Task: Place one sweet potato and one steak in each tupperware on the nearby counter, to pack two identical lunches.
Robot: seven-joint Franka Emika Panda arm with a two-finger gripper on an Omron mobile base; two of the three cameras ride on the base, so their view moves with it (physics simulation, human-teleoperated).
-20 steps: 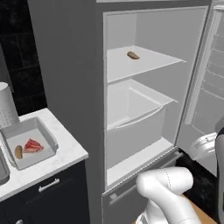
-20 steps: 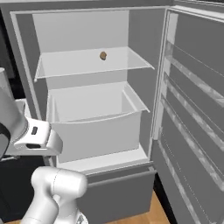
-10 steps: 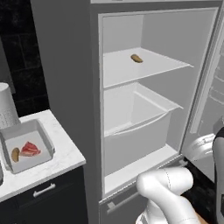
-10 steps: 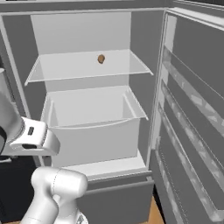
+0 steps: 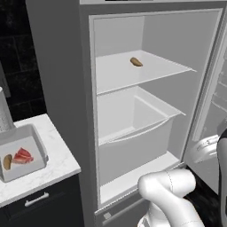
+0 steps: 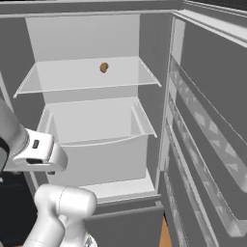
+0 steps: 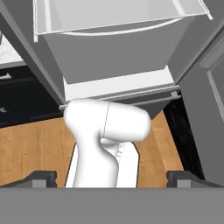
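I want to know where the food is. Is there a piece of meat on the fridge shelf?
No, the fridge shelf holds just a sweet potato; the steak lies in the tray on the counter.

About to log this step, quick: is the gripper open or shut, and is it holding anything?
Gripper: open, jaws spread wide, nothing between them.

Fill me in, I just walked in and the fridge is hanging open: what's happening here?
A robot arm is packing lunches. Its gripper is open and holding nothing, pointed down in front of the open fridge. One sweet potato lies on the upper fridge shelf. On the counter to the left, a tupperware already holds a steak and a sweet potato.
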